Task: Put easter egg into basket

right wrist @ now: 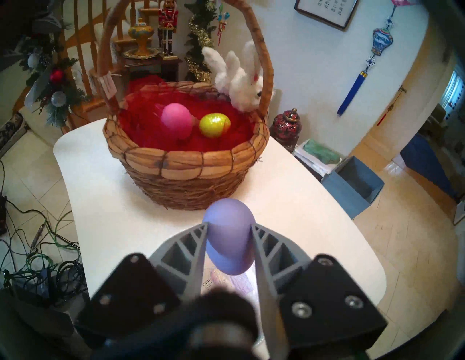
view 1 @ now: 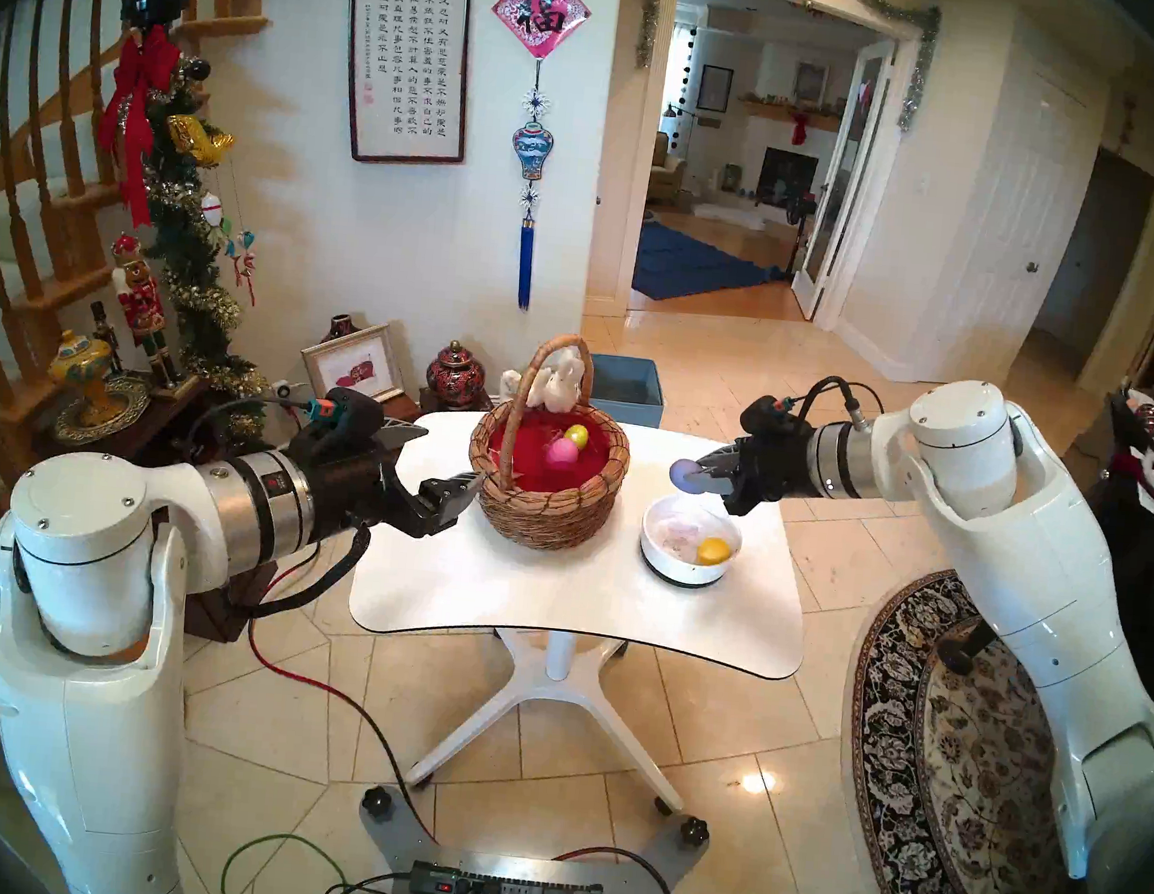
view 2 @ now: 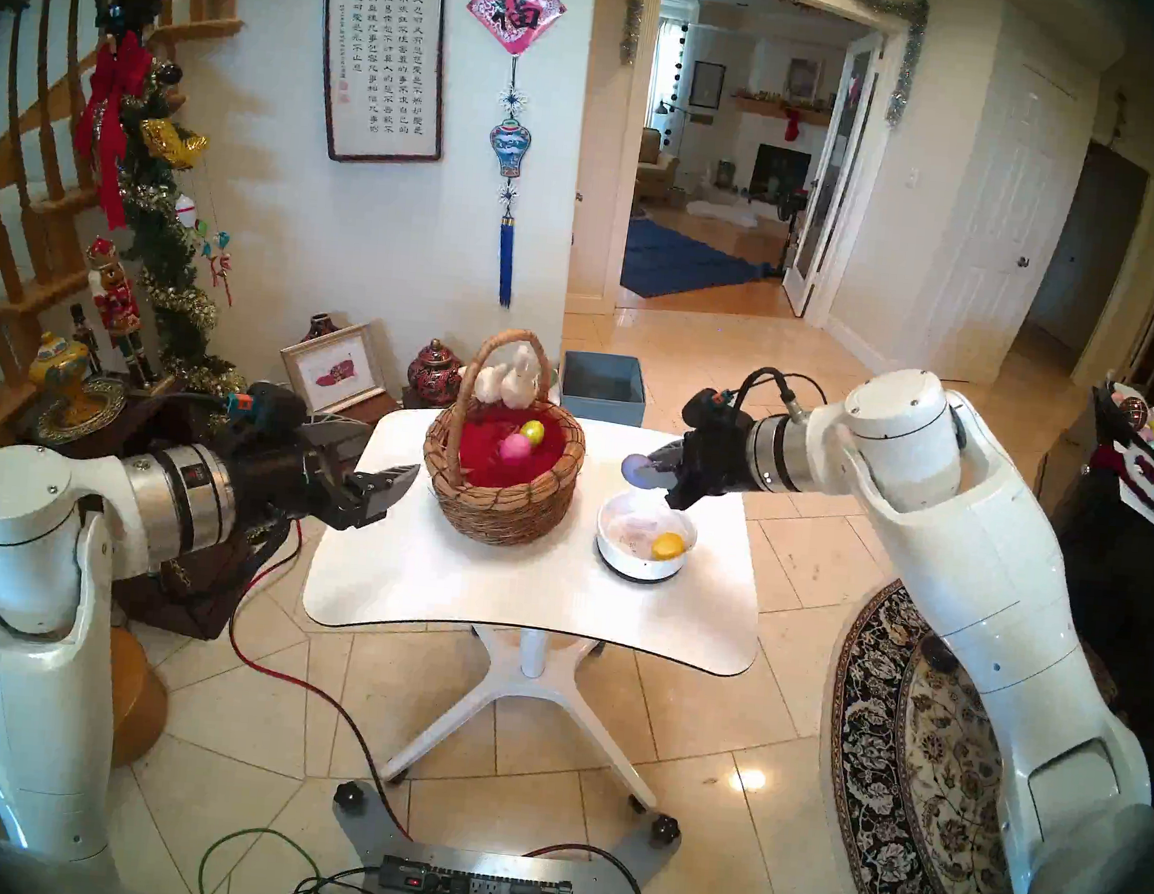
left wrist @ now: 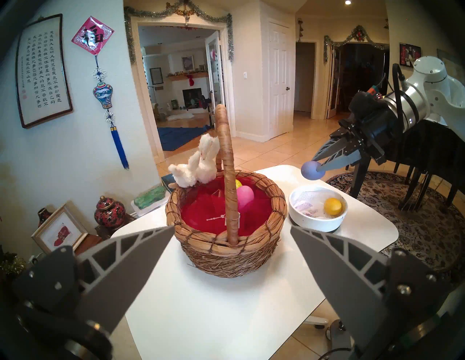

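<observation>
Already the right end effector [right wrist: 229, 230] gripped a purple egg [right wrist: 227, 236] in the air above the white bowl [view 1: 654, 561], beside the basket [view 1: 544, 509]; next it needed carrying over the rim, clear of the handle. The left end effector [left wrist: 232, 238] hung open.

A framed calligraphy scroll [view 1: 409, 45] hangs upper centre-left on the white wall, with a pink diamond ornament [view 1: 541, 12] and its blue tassel [view 1: 525, 264] to the right. At left, a garlanded staircase [view 1: 37, 145] has a nutcracker figure [view 1: 136, 300] at its foot. A small framed picture [view 1: 353, 361] and red lacquered jar [view 1: 456, 369] sit mid-frame. A patterned round rug [view 1: 964, 762] fills the lower right, and a blue bin [view 1: 626, 388] stands behind the table.
</observation>
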Tool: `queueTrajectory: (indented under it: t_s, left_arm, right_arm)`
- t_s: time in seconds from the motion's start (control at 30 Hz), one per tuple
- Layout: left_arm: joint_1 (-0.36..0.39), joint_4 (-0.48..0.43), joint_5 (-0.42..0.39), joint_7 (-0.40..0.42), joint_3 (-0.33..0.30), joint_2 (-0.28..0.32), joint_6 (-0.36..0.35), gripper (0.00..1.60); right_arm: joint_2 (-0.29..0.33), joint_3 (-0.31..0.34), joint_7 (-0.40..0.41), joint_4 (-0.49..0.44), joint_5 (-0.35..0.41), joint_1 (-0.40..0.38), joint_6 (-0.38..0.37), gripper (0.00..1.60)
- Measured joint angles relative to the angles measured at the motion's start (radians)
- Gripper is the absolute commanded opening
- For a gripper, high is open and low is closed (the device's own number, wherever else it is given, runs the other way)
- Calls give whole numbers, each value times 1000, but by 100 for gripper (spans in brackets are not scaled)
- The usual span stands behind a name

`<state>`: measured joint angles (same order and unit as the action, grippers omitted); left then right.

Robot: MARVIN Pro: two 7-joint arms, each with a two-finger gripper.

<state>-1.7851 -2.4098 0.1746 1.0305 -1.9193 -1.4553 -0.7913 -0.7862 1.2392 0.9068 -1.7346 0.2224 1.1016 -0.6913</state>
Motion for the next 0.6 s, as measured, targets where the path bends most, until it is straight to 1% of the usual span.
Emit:
queueTrajectory:
  t_s: [0.17,0.6]
  left_arm:
    - [0,0,0,0,0,0,0,160]
    - [0,0,0,0,0,0,0,160]
  right_arm:
    - [-13,-27,13,-5,-11,-26,1,43]
    - [-82,-117,48,8,-47,-125,17,43]
